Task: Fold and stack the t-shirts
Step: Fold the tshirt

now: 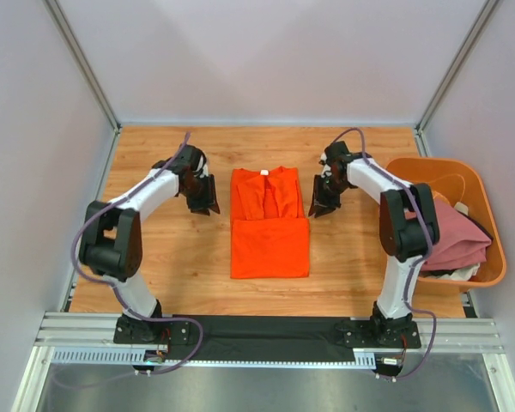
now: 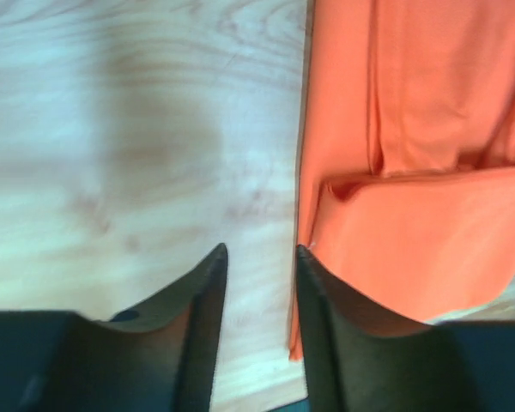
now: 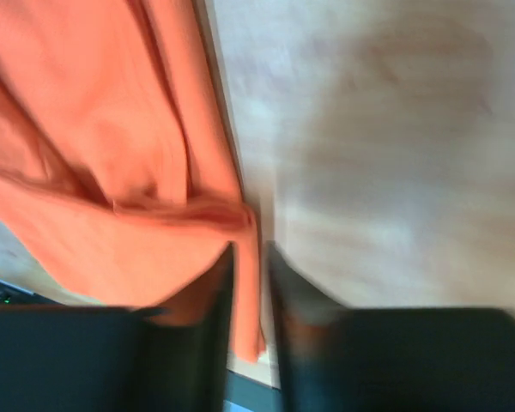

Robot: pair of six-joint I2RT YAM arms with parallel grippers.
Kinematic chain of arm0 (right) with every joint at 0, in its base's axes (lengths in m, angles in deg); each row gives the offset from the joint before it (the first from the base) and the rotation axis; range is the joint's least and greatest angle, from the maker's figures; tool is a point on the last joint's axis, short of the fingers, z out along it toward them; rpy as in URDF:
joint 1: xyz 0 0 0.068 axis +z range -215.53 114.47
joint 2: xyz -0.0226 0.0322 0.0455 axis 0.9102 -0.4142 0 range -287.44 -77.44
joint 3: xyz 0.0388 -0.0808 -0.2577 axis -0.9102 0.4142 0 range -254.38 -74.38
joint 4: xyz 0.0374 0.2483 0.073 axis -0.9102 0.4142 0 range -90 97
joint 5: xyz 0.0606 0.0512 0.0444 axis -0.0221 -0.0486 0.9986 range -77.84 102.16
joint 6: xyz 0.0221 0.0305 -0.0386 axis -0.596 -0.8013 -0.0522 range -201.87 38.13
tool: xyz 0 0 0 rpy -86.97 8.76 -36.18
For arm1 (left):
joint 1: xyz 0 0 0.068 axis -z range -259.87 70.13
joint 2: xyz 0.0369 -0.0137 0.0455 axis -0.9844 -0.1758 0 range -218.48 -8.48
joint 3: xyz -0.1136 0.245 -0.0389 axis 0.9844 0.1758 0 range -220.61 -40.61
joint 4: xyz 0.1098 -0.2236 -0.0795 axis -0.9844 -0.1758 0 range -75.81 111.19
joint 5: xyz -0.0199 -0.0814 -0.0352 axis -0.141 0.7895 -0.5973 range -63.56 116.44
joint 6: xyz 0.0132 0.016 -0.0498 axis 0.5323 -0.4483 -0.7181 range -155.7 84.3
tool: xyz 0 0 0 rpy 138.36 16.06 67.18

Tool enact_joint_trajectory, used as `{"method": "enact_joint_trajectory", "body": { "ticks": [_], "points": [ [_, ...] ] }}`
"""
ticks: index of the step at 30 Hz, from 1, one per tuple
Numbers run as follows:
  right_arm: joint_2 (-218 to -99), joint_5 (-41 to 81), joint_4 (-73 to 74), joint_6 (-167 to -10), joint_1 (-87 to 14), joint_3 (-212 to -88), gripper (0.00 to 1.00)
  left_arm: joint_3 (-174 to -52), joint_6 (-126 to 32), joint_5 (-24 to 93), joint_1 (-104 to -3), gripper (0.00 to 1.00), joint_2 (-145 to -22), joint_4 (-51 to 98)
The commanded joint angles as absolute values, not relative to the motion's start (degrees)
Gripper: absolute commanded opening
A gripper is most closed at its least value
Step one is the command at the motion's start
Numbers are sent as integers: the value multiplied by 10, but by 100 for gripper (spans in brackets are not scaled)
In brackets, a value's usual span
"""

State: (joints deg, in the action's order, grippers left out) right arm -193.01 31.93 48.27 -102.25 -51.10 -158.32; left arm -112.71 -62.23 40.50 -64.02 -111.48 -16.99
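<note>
Top external view gives us the orange t-shirt (image 1: 269,245) lying flat on the middle of the wooden table (image 1: 172,257), between the two arms. Its collar points to the far side. The sides are turned in, so it makes a narrow rectangle. The near half lies doubled over the rest, and its edge runs straight across the middle of the shirt.

We see the left gripper (image 1: 204,209) just beside the shirt's left edge and the right gripper (image 1: 319,209) just beside its right edge. Both point down at the table, level with that cross fold.

At the right end of the table stands an orange tub (image 1: 489,193). The pink t-shirt (image 1: 451,245) lies crumpled in it.

From the left wrist camera we see the fingers (image 2: 202,309) a small way apart, with only bare wood in the gap. They have hold of nothing. One finger sits right at the shirt's edge, close to the corner of the doubled layer.

From the right wrist camera, which is blurred, we see the fingers (image 3: 300,300) drawn much closer together. The shirt's side edge shows as a thin orange strip in the narrow gap. They do not pinch that edge. To one side of them the cloth shows the same cross fold, and on the other side there is only wood.
</note>
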Motion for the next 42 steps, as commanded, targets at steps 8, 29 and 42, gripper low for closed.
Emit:
{"method": "enact_joint_trajectory", "body": {
  "ticks": [8, 29, 42],
  "points": [
    [-1656, 345, 476, -1049, -488, -1345, 71, -869, -726, 476, -594, 57, -795, -156],
    [-1633, 398, 209, -1136, -456, -1100, 49, -686, -850, 426, -512, 58, -857, 84],
    [-1659, 391, 185, -1140, -440, -1073, 41, -699, -828, 410, -509, 52, -917, 74]
  ]
}}
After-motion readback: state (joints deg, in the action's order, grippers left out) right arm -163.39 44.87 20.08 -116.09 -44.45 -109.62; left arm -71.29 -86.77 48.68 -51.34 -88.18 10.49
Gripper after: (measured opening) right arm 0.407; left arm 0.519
